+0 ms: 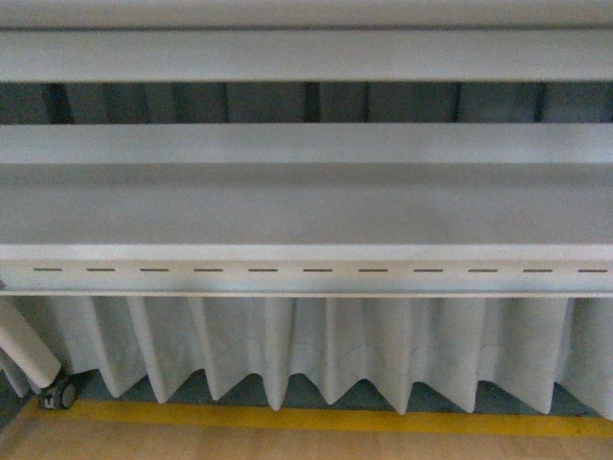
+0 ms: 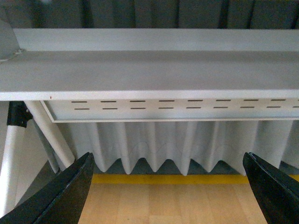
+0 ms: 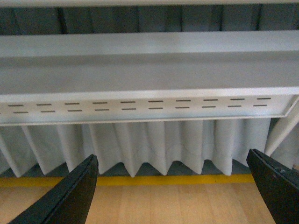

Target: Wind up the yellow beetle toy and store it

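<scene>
The yellow beetle toy is out of view in all three views. My left gripper (image 2: 168, 186) is open, its two black fingers (image 2: 70, 196) far apart with only wooden floor showing between them. My right gripper (image 3: 170, 189) is open too, black fingers (image 3: 70, 198) spread wide over the same wooden floor, nothing held. Neither arm shows in the front view.
A white shelf rack (image 1: 306, 206) with a slotted front rail (image 1: 306, 270) fills the front view. A pleated white curtain (image 1: 326, 350) hangs below it. A yellow floor stripe (image 1: 316, 418) runs along its foot. A white leg with a caster (image 1: 59, 393) stands at the lower left.
</scene>
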Controlling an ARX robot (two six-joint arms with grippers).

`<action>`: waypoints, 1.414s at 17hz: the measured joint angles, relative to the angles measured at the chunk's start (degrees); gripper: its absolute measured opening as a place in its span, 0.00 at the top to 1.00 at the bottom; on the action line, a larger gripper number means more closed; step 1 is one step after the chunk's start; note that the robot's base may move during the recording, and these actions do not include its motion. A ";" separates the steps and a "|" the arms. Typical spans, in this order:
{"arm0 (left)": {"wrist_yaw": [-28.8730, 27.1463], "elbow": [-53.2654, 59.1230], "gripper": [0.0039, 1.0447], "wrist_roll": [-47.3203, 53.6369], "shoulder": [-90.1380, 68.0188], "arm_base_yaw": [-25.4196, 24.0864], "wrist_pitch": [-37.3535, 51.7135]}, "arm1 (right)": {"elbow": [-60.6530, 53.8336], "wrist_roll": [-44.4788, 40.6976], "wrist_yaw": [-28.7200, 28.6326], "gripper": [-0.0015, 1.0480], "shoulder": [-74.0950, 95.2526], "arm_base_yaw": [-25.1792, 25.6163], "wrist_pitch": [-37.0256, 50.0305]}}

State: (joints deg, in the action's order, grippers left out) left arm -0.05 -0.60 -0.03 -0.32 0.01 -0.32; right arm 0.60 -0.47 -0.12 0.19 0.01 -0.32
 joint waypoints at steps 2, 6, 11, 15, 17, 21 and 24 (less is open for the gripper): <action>-0.02 0.00 0.06 0.07 0.00 0.00 0.11 | 0.00 0.02 0.13 0.06 0.00 0.00 0.02; -0.04 0.00 0.06 0.07 0.00 0.00 0.09 | 0.00 0.02 0.09 0.06 0.00 0.00 0.07; 0.00 0.00 0.06 0.02 0.00 0.00 0.11 | 0.00 0.02 0.11 0.06 0.02 0.00 0.07; -0.04 0.00 0.06 0.02 0.00 0.00 0.11 | 0.00 0.04 0.13 0.06 0.02 0.00 0.09; 0.02 0.00 0.06 0.09 0.00 0.00 0.09 | 0.00 0.04 0.11 0.06 0.00 0.00 0.07; -0.04 0.00 0.06 0.04 0.00 0.00 0.11 | 0.00 0.02 0.11 0.06 0.02 0.00 0.09; 0.04 0.00 0.06 0.07 0.00 0.00 0.15 | 0.00 0.04 0.17 0.06 0.02 0.00 0.20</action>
State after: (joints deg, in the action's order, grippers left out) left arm -0.01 -0.60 0.03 -0.32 0.01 -0.16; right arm 0.60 -0.43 0.05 0.21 0.01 -0.12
